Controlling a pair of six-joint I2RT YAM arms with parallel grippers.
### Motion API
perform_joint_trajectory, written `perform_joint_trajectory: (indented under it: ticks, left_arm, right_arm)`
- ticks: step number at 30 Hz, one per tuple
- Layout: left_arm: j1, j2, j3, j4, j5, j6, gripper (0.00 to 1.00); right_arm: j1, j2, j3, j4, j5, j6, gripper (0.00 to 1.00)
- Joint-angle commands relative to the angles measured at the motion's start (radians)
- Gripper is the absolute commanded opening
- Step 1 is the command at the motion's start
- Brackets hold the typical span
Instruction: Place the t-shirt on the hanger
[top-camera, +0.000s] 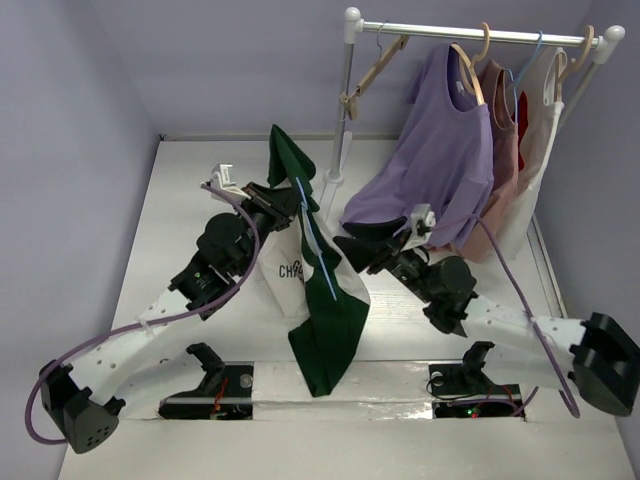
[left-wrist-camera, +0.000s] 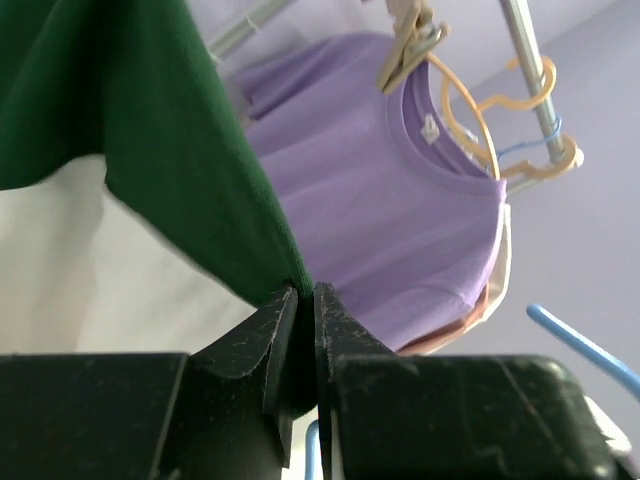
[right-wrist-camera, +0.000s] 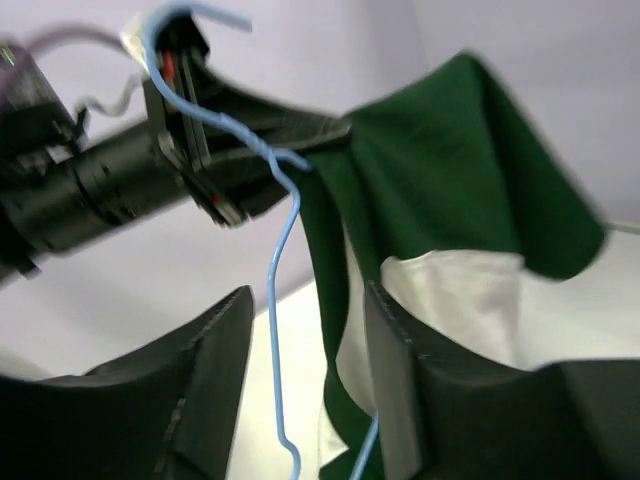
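The t-shirt (top-camera: 325, 330) hangs in mid-air over the middle of the table, with a green sleeve at the top, a cream body with black lettering and a green part hanging lowest. My left gripper (top-camera: 290, 195) is shut on its green fabric near the top; in the left wrist view (left-wrist-camera: 306, 300) the cloth is pinched between the jaws. The thin blue hanger (top-camera: 318, 245) slants down across the shirt from beside the left fingers. My right gripper (top-camera: 352, 252) is open to the right of the shirt. In the right wrist view (right-wrist-camera: 308, 295) the hanger wire (right-wrist-camera: 276, 330) runs between its spread fingers, beside the t-shirt (right-wrist-camera: 450, 170).
A white clothes rack (top-camera: 340, 130) stands at the back right. It holds a lavender t-shirt (top-camera: 440, 150), a pink top (top-camera: 503, 150), a white top (top-camera: 535, 150) and an empty wooden hanger (top-camera: 375, 65). The lavender shirt fills the left wrist view (left-wrist-camera: 400, 200) behind the gripper.
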Motion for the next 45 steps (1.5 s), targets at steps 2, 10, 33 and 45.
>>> perform_joint_trajectory:
  ticks: [2, 10, 33, 45]
  left_arm:
    - [0.020, -0.059, -0.005, 0.048, -0.036, 0.038, 0.00]
    - [0.030, -0.093, -0.028, 0.091, -0.005, 0.006, 0.00]
    - [0.040, -0.156, -0.096, 0.126, 0.055, -0.030, 0.00]
    - [0.058, -0.104, -0.068, 0.311, 0.010, 0.022, 0.00]
  right_arm:
    - [-0.006, -0.123, 0.001, -0.157, 0.042, 0.020, 0.58]
    - [-0.006, -0.135, -0.056, -0.393, 0.058, 0.072, 0.00]
    - [-0.046, 0.365, 0.036, -0.031, -0.033, 0.203, 0.50]
    - [-0.023, 0.241, -0.120, -0.018, -0.061, 0.210, 0.00]
